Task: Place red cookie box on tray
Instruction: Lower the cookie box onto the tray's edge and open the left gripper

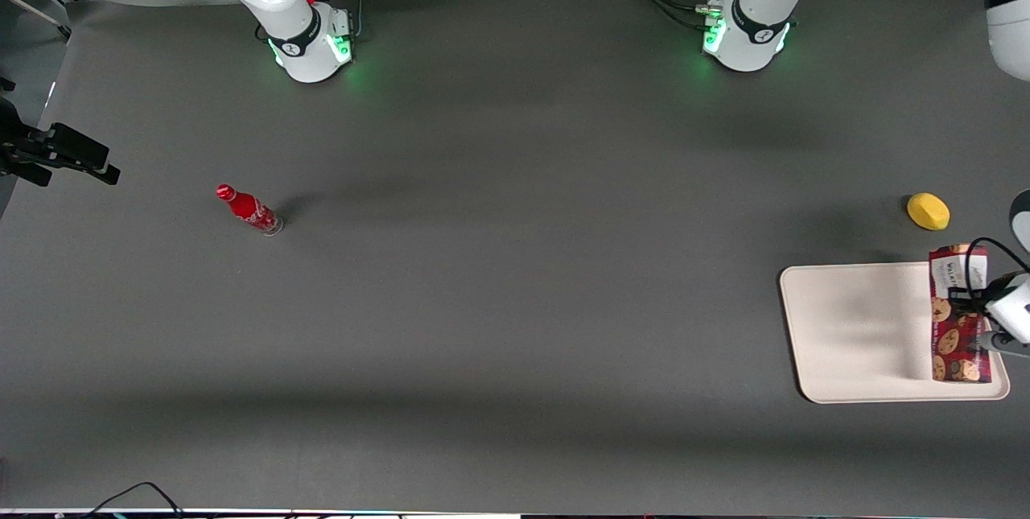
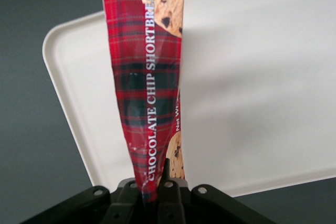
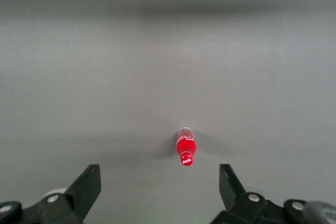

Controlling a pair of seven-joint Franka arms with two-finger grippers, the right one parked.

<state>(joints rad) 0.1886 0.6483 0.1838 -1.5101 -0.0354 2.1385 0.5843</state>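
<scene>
Tartan-red cookie box point(image 1: 957, 314) hangs pinched in the gripper point(image 2: 153, 192) jaws over the cream tray point(image 1: 861, 334) edge nearest the working arm, so I'd lower it flat, a bit inward, before releasing.

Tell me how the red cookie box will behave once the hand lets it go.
Held by the hand over the tray, the red cookie box looks stiff: no sag. Long and narrow, on edge, it probably tips flat. Flat faces: unlikely to roll.
</scene>
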